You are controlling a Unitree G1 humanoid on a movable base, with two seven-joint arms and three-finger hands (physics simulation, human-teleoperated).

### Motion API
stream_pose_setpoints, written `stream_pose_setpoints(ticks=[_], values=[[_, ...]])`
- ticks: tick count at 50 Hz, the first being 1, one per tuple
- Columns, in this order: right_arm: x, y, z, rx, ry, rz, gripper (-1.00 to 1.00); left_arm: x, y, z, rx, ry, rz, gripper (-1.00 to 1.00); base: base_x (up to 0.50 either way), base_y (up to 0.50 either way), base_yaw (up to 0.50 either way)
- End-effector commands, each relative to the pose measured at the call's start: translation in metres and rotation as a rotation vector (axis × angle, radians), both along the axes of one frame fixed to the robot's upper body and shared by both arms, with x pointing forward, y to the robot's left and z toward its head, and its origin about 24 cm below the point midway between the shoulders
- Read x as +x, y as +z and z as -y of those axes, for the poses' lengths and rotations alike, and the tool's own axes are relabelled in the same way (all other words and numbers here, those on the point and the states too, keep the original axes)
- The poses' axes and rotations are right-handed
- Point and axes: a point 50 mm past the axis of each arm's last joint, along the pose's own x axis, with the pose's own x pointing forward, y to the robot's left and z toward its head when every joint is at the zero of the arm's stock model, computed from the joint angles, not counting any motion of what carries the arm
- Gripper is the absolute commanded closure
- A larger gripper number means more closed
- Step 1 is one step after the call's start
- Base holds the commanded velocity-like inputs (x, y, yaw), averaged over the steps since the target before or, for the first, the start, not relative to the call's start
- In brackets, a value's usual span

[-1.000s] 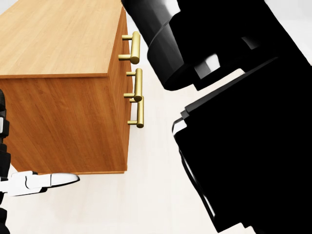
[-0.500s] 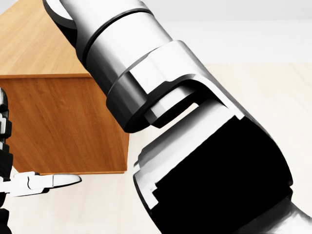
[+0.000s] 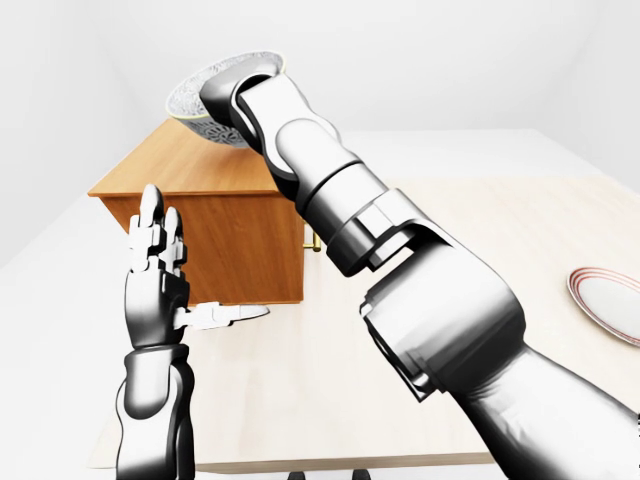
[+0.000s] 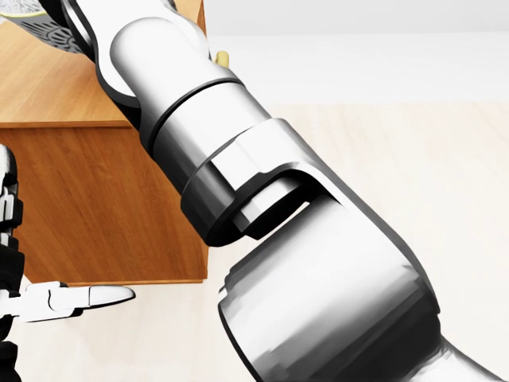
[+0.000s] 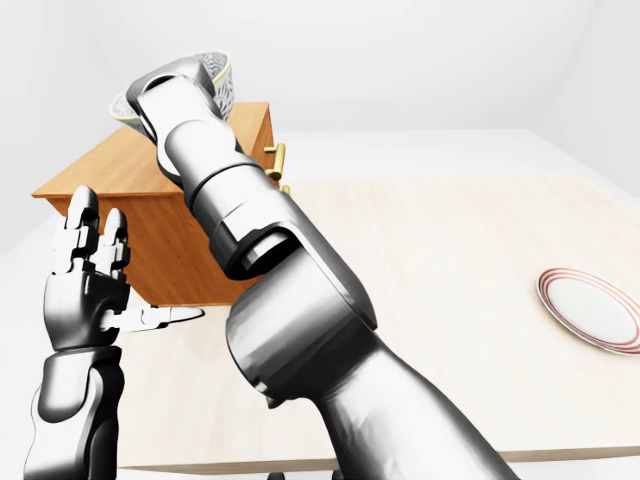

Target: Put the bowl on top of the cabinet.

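Note:
A grey patterned bowl (image 3: 200, 100) hangs tilted just above the top of the wooden cabinet (image 3: 190, 170), near its right end in the left-eye view. My right hand (image 3: 232, 92) is shut on the bowl's rim, and my right arm (image 4: 238, 159) stretches up from the lower right across the cabinet's face. Only the bowl's edge (image 4: 36, 22) shows at the head view's top left. My left hand (image 3: 190, 265) is raised below the cabinet's side, open, with its fingers (image 3: 155, 235) upright and its thumb pointing right. It holds nothing.
The cabinet stands on a pale wooden table (image 3: 480, 220). Its brass handles (image 5: 279, 157) peek out behind my right arm. A white plate with a red rim (image 5: 590, 308) lies at the table's right edge.
My right arm has swung down and to the left across the head view, now covering the cabinet's handles, and the bowl's edge has come in at the top left. The left hand has stayed put.

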Motion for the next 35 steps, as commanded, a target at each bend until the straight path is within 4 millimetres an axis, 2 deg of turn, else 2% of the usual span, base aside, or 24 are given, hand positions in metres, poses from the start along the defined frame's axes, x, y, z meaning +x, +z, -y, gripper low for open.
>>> stream_pose_setpoints(ticks=[1,6,24,35], values=[[0.003,-0.022,-0.004,0.017,0.021,-0.052,1.0,0.005,-0.015,0.004,-0.015,-0.01,-0.068,-1.0,0.0,0.0,0.0],[0.005,-0.028,-0.002,0.028,0.02,-0.074,1.0,0.005,-0.015,0.006,-0.014,-0.014,-0.067,-1.0,0.0,0.0,0.0],[0.007,-0.028,0.001,0.053,0.018,-0.097,1.0,0.005,-0.012,0.004,-0.015,-0.012,-0.054,-1.0,0.0,0.0,0.0],[0.012,-0.05,0.004,0.046,0.006,-0.15,1.0,0.005,-0.011,0.003,-0.016,-0.008,-0.051,-1.0,0.0,0.0,0.0]])
